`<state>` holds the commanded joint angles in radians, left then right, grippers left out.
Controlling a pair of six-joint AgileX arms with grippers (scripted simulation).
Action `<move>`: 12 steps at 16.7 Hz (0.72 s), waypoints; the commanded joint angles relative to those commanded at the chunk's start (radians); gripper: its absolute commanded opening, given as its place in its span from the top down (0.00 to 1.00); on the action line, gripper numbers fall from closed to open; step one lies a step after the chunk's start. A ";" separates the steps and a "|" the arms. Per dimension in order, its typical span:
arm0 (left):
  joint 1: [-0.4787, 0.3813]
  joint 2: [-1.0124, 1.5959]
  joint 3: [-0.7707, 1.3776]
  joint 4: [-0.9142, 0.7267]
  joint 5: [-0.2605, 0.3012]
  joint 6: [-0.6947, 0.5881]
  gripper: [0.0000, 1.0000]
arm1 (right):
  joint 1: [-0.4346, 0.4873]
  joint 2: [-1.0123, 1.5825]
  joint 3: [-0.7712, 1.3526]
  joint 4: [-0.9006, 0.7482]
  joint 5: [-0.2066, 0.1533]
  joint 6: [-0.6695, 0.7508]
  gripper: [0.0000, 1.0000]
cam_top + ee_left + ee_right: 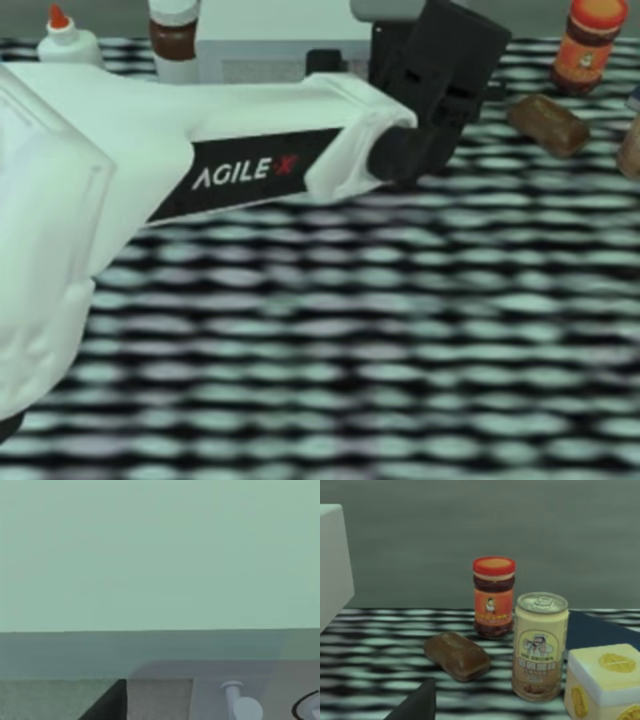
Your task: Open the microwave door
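Observation:
The white microwave [300,50] stands at the back of the table, mostly hidden by my left arm. A strip of the microwave door [255,68] with its grey mesh shows beside the arm. My left gripper [440,85] is up against the microwave's front at its right end. The left wrist view holds the mesh window [160,700] and a round knob [240,705] very near. Whether the door is ajar cannot be told. A dark part of my right gripper [417,705] hangs above the striped cloth, with the microwave's white side [332,565] off to one edge.
Right of the microwave are a red-lidded jar [590,40], a brown bar [548,122], a drink can [540,650] and a yellow-and-white box [605,680]. A glue bottle [65,40] and a brown-banded bottle [175,35] stand at the back left.

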<state>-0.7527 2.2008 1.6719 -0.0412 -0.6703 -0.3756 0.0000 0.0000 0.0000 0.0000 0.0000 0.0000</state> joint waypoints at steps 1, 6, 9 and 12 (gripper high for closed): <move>0.000 0.000 0.000 0.000 0.000 0.000 0.23 | 0.000 0.000 0.000 0.000 0.000 0.000 0.00; 0.000 0.000 0.000 0.000 0.000 0.000 0.60 | 0.000 0.000 0.000 0.000 0.000 0.000 0.00; 0.000 0.000 0.000 0.000 0.000 0.000 0.83 | 0.000 0.000 0.000 0.000 0.000 0.000 0.00; 0.000 0.000 0.000 0.000 0.000 0.000 1.00 | 0.000 0.000 0.000 0.000 0.000 0.000 0.00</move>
<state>-0.7527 2.2008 1.6719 -0.0412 -0.6703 -0.3756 0.0000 0.0000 0.0000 0.0000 0.0000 0.0000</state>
